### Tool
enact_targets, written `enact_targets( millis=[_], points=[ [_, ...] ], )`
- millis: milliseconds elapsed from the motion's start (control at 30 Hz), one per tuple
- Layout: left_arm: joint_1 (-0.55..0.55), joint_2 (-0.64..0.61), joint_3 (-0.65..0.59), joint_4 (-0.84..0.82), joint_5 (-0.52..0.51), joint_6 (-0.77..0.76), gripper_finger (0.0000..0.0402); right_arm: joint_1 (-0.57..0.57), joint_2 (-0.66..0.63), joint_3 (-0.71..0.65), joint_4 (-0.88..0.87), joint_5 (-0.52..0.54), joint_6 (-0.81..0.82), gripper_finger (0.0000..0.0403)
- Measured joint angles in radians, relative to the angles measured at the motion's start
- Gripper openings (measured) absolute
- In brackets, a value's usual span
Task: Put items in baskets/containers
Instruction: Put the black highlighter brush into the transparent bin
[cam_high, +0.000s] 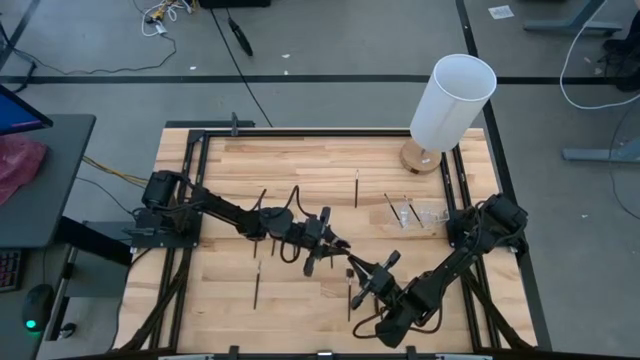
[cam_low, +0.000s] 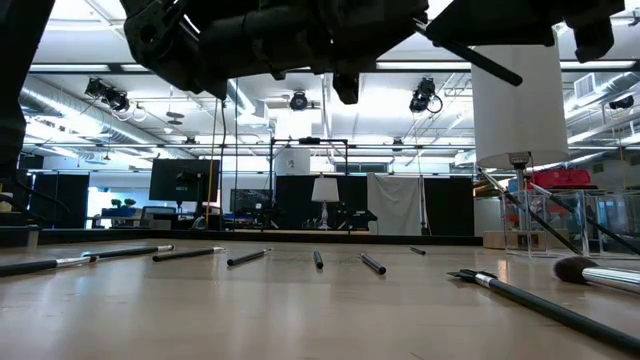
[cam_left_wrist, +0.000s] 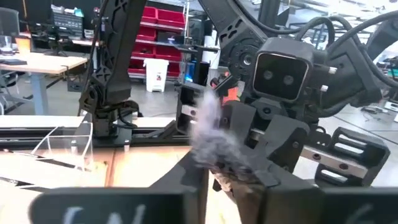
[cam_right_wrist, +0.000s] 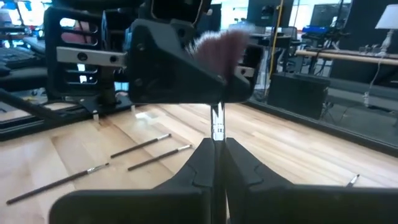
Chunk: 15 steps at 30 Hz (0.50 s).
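Wooden surface (cam_high: 300, 300) w/ brushes (cam_high: 257, 288) scattered; clear holder (cam_high: 425, 213) nr white cylinder lamp (cam_high: 450, 105). Right tool (cam_right_wrist: 217, 146) clamped on fluffy brush (cam_right_wrist: 219, 46) mid-surface, left tool (cam_high: 335, 243) meeting it, grip unclear. Lab room behind

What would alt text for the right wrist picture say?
The right gripper, shut on a thin brush, holds its fluffy tip up against the left gripper. Behind, more brushes lie on a wooden table.

Brush (cam_right_wrist: 217, 124) between right tool (cam_right_wrist: 217, 163) fingers
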Motion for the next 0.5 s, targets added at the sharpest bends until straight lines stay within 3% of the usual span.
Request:
enact_targets(
  millis=[133, 300, 500],
  points=[
    [0.0, -0.001, 0.0, -0.003, 0.003, 0.001, 0.0019, -0.005, 0.0, 0.0, 0.012, -0.009, -0.035, 0.0012],
    [-0.001, -0.002, 0.001, -0.025, 0.003, 0.002, 0.0019, -0.005, 0.0, 0.0, -0.004, -0.032, -0.049, 0.0023],
    [-0.002, -0.002, 0.001, -0.078, -0.003, 0.005, 0.0019, -0.021, -0.081, 0.0, -0.145, -0.273, -0.017, 0.0072]
  ],
)
